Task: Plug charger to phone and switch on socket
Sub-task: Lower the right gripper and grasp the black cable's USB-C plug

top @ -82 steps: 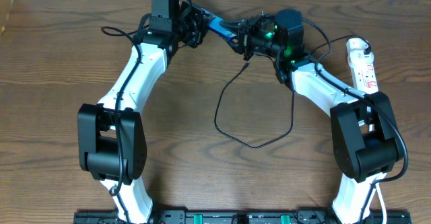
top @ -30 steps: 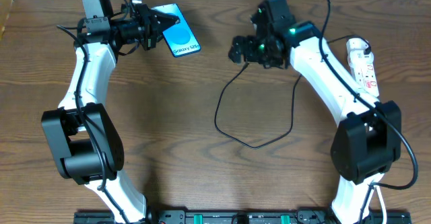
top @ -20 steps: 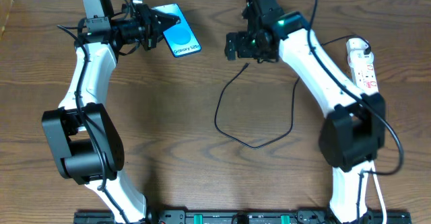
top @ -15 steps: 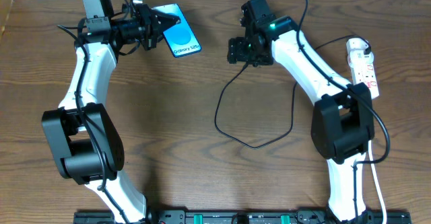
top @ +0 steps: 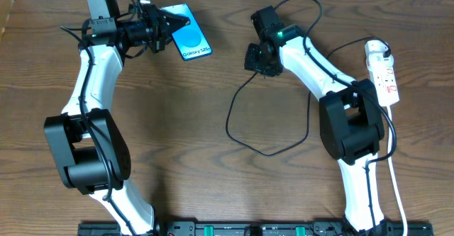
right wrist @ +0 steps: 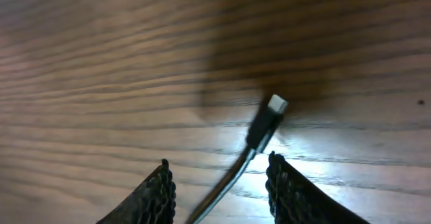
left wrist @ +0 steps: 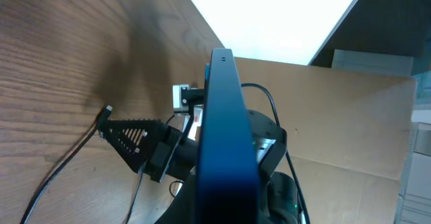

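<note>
Between the fingers of the right gripper [right wrist: 219, 165] the thin black cable of the charger [right wrist: 259, 133] passes. The jaws stand apart on both sides of it, and I cannot see that they touch it. Its small light connector tip [right wrist: 276, 104] lies on the wooden table [right wrist: 101, 62], just past the fingertips toward 1 o'clock. A second ago these jaws were narrower, and the gripper stood a little more to the right and higher over the table. The elbow of this arm has also swung inward.

From overhead, the right gripper [top: 261, 57] is near 12 o'clock. The charger [top: 230, 119] makes a big loop below it in the middle of the table [top: 184, 158]. The socket [top: 381, 71] lies at 2 o'clock, well apart.

The left gripper [top: 162, 29] is closed on the phone [top: 188, 32] at 11 o'clock, as it was a second ago, with the blue screen up.

Only the right wrist view shows the connector tip clearly. The left wrist view shows the phone [left wrist: 222, 150] edge-on, which the overhead view does not give.
</note>
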